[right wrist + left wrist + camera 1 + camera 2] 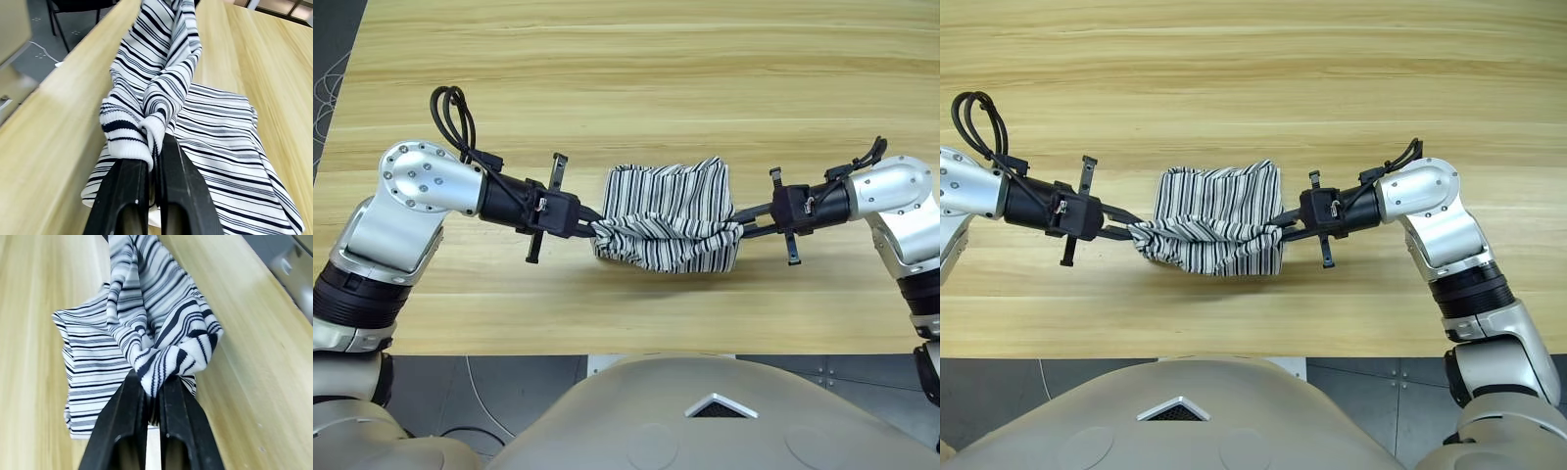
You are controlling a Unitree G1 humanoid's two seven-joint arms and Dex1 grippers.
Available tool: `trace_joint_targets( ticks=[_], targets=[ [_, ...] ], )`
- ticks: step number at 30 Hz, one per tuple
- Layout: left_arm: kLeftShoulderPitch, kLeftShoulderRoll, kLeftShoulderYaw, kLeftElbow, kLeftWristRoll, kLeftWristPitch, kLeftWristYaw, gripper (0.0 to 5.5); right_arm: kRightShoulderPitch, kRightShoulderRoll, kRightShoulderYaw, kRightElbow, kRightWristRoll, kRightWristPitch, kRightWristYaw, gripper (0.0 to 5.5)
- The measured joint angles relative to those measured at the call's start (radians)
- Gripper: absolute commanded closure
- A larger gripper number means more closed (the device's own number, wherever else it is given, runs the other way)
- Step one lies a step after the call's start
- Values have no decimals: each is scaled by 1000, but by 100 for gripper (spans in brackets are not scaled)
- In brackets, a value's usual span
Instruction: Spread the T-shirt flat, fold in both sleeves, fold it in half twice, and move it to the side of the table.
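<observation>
The black-and-white striped T-shirt (668, 213) is bunched into a compact bundle near the front middle of the wooden table (636, 69). My left gripper (594, 228) is shut on the shirt's left near corner, and in the left wrist view the fingers (122, 431) pinch a rolled hem. At the shirt's right near corner, my right gripper (740, 225) is also shut on cloth (146, 127). The near edge is lifted and stretched between the two grippers, while the far part (1219, 191) rests on the table.
Bare table surface lies behind and to both sides of the shirt. The table's front edge (607, 352) runs just below the grippers, with dark floor (333, 59) beyond the left side.
</observation>
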State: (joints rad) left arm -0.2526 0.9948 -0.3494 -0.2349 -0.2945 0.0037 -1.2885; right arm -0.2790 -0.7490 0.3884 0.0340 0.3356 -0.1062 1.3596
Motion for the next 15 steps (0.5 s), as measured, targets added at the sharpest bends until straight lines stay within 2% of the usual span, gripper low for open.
trace_joint_targets(
  ticks=[7, 15],
  targets=[
    [-120, -121, 1, 162, 75, -5, -1, 536, -105, 95, -45, 174, -63, -32, -35, 540],
    [-219, -238, -8, 518, 191, -133, -3, 536, -155, 160, -59, 328, -138, -98, -44, 540]
  ],
)
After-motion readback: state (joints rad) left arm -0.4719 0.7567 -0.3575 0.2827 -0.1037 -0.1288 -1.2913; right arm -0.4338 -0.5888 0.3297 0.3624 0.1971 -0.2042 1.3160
